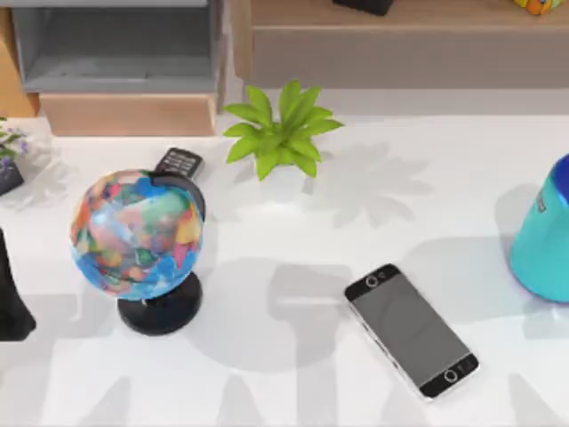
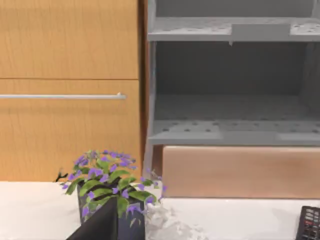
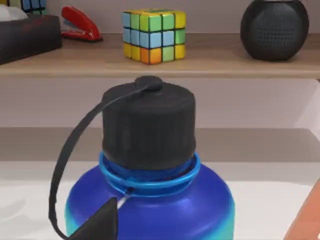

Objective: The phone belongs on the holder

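Gripper fingers are not clear to me: top view gives no gripper, and the phone [image 1: 412, 329] lies flat, right of centre, near the front edge. Left wrist view faces a purple plant [image 2: 111, 186]. Right wrist view faces a blue bottle [image 3: 150, 200]. I judge the phone thin, stiff, slippery; grasp its long edges.

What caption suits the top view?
Phone lies flat on the white table, right of a globe and below a green plant.

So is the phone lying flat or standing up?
Flat. The phone lies screen-up on the table, not on any holder.
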### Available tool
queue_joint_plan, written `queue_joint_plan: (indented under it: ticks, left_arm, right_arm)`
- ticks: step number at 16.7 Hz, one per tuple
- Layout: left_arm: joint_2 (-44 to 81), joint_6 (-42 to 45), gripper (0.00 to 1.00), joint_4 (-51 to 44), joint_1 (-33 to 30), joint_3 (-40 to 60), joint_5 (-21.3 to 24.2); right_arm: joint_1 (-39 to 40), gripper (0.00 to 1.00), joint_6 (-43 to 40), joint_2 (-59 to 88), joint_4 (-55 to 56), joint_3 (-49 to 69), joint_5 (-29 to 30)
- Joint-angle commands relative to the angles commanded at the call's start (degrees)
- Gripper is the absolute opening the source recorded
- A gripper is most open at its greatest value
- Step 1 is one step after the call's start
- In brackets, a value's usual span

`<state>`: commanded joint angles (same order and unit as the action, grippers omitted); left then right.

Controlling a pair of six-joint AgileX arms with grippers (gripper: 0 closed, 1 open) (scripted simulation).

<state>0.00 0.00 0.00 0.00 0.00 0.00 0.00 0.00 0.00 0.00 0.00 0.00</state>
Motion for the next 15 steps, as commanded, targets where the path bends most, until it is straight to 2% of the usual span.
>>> queue_joint_plan:
  ticks: [6, 10, 15]
  left_arm:
    - [0.0, 0.0, 1.0, 0.0, 0.0, 0.0, 0.0]
    - [0.0, 0.0, 1.0, 0.0, 0.0, 0.0, 0.0]
    - [0.0, 0.0, 1.0, 0.0, 0.0, 0.0, 0.0]
  right_arm:
    - [3.14, 1.0, 0.83, 4.41, -3.13, 5.59, 0.04]
    - [9.81, 1.0, 2.39, 15.67, -10.93, 17.85, 0.21]
    - [20.06, 1.0, 4.14, 37.3, -23.8, 37.19, 0.37]
